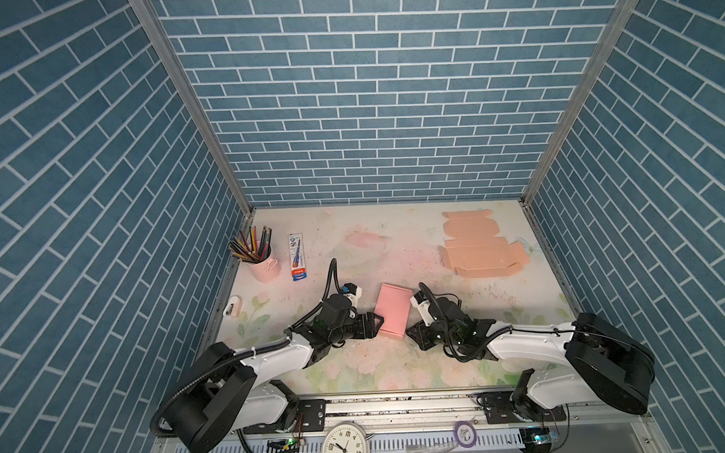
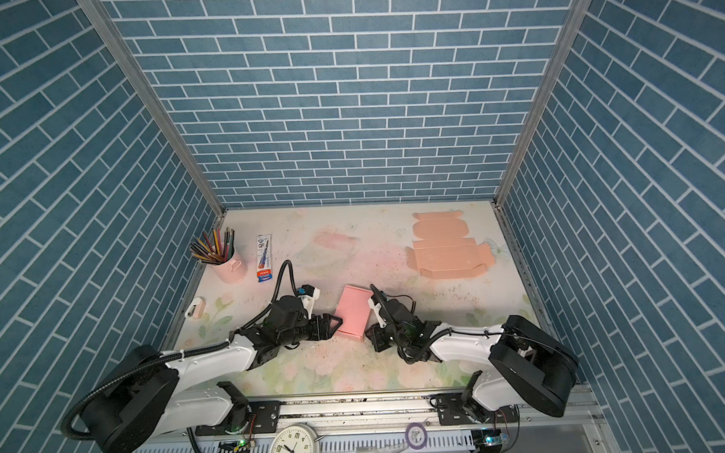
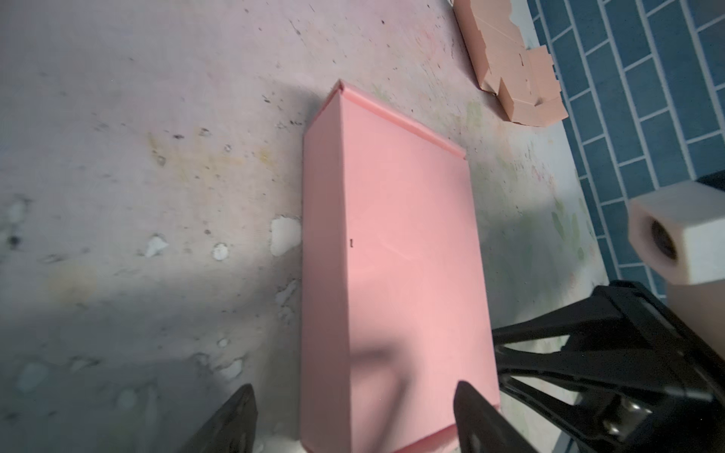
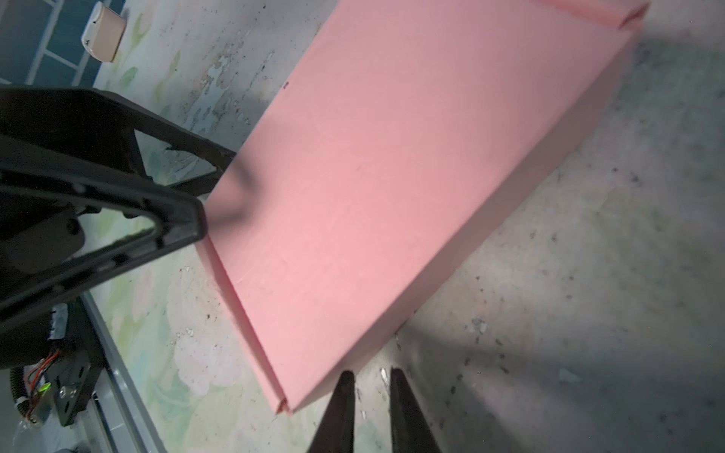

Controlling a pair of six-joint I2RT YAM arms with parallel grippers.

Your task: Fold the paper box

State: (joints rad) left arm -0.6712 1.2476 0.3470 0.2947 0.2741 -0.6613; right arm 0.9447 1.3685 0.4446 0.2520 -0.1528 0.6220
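Note:
The paper box (image 1: 393, 311) (image 2: 353, 313) is pink, folded shut, and lies flat at the table's middle front. My left gripper (image 1: 376, 324) (image 2: 335, 323) is at its near left corner. In the left wrist view the box (image 3: 400, 255) runs away from the left gripper (image 3: 355, 386), which is open wide: one finger hangs over the lid and the other stands off the box's side. My right gripper (image 1: 410, 331) (image 2: 368, 333) is just off the near right corner. In the right wrist view the right gripper (image 4: 370, 372) is open by a narrow gap, empty, beside the box (image 4: 392, 176).
Flat peach box blanks (image 1: 477, 244) lie at the back right. A pink cup of pencils (image 1: 262, 260), a pen packet (image 1: 297, 256) and a small white object (image 1: 232, 311) sit at the left. Blue brick walls enclose three sides. A clock (image 1: 343, 446) is below the front rail.

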